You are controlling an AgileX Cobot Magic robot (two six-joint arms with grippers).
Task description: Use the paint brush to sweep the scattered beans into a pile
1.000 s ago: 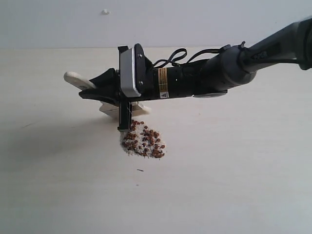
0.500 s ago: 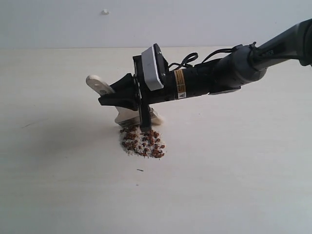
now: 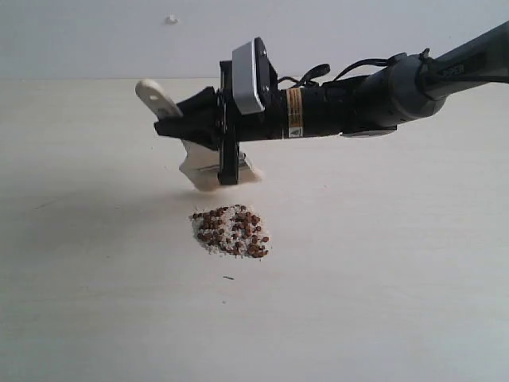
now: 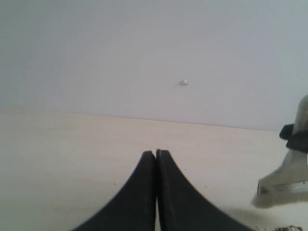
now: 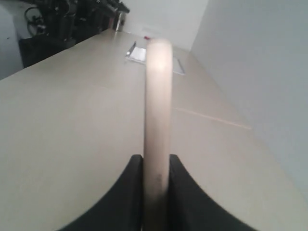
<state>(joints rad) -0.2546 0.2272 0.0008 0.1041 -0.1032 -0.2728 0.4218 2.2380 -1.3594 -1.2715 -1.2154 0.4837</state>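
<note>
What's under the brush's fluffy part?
The paint brush, in the right gripper, hangs clear of the table; below its bristles sits the pile of beans. The table patch behind the bristles is bare.

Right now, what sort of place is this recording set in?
Probably a robotics lab bench: bare pale tabletop against a plain white wall, dark equipment at one end, and the right pincer holding a paint brush.

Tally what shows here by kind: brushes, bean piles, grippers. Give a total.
paint brush: 1
pile of beans: 1
grippers: 2, the left gripper and the right gripper
total: 4
</note>
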